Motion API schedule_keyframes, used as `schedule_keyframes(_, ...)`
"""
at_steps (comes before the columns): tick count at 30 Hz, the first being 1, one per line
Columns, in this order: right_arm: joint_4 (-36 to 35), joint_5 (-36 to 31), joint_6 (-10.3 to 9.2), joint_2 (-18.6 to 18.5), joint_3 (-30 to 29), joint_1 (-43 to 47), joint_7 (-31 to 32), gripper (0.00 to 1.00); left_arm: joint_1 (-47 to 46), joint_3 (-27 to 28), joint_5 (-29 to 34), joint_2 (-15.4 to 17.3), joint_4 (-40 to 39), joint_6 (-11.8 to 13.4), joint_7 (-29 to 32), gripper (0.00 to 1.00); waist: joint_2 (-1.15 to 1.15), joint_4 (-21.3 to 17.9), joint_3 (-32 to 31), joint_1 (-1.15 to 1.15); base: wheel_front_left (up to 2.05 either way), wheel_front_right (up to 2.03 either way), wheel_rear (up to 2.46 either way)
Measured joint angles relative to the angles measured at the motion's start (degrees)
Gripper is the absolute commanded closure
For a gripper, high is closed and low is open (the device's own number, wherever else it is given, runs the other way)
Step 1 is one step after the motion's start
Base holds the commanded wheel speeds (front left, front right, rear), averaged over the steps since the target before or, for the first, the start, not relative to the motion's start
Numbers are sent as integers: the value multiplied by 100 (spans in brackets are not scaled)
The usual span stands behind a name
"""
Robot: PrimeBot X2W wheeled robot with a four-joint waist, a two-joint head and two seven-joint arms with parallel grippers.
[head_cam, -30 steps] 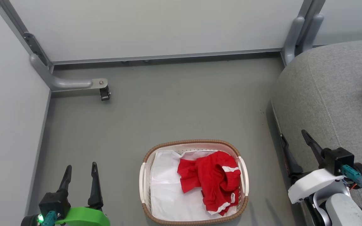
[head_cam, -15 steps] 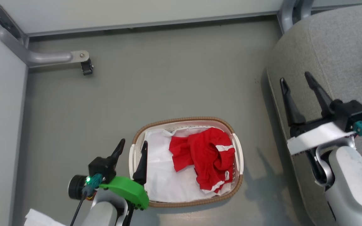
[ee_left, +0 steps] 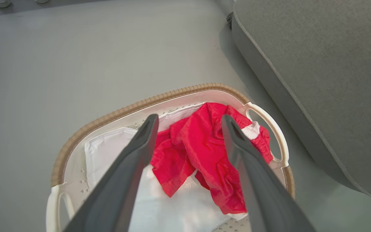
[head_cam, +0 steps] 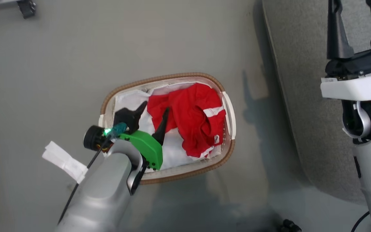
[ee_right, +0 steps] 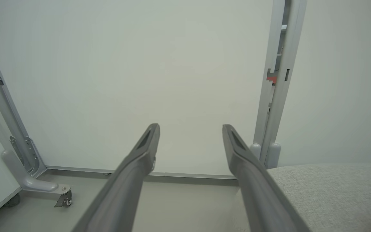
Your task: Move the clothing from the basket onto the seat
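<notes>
We see the red clothing [head_cam: 192, 119] bunched at the seat-side end of the basket [head_cam: 159, 78], atop a white liner [head_cam: 172, 149]. Our left gripper [head_cam: 156, 106] hovers above it, jaws apart; our right gripper [head_cam: 354, 6] gapes over the seat [head_cam: 301, 96].

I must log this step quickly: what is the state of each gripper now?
Left gripper: open, holding nothing, aimed at the red clothing in the basket.
Right gripper: open, holding nothing.
</notes>
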Motion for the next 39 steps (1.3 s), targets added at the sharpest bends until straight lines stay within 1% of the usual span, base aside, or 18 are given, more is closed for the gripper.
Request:
schedule_keyframes(5, -227, 1, 0, -44, -47, -85, 0, 0, -600, -205, -210, 2, 438, -20, 0, 0, 0, -175, 612, 0, 0, 0, 0)
schedule_keyframes(7, -287, -1, 0, -47, -102, -85, 0, 0, -712, -289, -474, 4, 519, -33, 0, 0, 0, -250, 844, 0, 0, 0, 0)
schedule_keyframes(9, -333, -5, 0, -63, -155, -85, 1, 0, -872, -396, -588, 3, 626, -58, 0, 0, 0, -310, 1039, 0, 0, 0, 0)
schedule_keyframes(14, -413, -35, 0, -97, -174, -81, 1, 0, -1171, -859, -1028, 4, 992, -76, 103, 0, 0, -452, 1487, 0, 0, 0, 0)
schedule_keyframes(21, -487, -124, 0, -68, -165, -80, 0, 0, -1455, -1117, -1735, 4, 1413, -65, 328, 0, 0, -711, 1876, 0, 0, 0, 0)
schedule_keyframes(24, -514, -160, 0, -67, -187, -75, 1, 0, -1588, -1205, -1948, 5, 1525, -41, 349, 0, 0, -812, 1999, 1, 0, 0, 0)
schedule_keyframes(26, -528, -160, 0, -66, -209, -68, 0, 0, -1685, -1289, -2024, 7, 1592, 29, 368, 0, 0, -861, 2074, 0, 0, 0, 0)
schedule_keyframes(30, -548, -147, 0, -2, -224, -69, 1, 0, -1806, -1518, -2104, 9, 1691, 25, 431, 0, 0, -977, 2170, 1, 0, 0, 0)
schedule_keyframes(31, -549, -140, 0, 0, -234, -70, 1, 0, -1823, -1556, -2137, 5, 1693, 21, 430, 18, 0, -997, 2182, 1, 0, 0, 0)
schedule_keyframes(32, -547, -137, 0, 1, -240, -70, 1, 0, -1845, -1618, -2171, 5, 1695, 4, 414, 100, 0, -1019, 2193, 1, 0, 0, 0)
schedule_keyframes(39, -493, -120, 0, 78, -327, -80, 1, 0, -1897, -1936, -2189, 8, 1763, -33, 125, 100, 0, -1041, 2051, 1, 0, 0, 0)
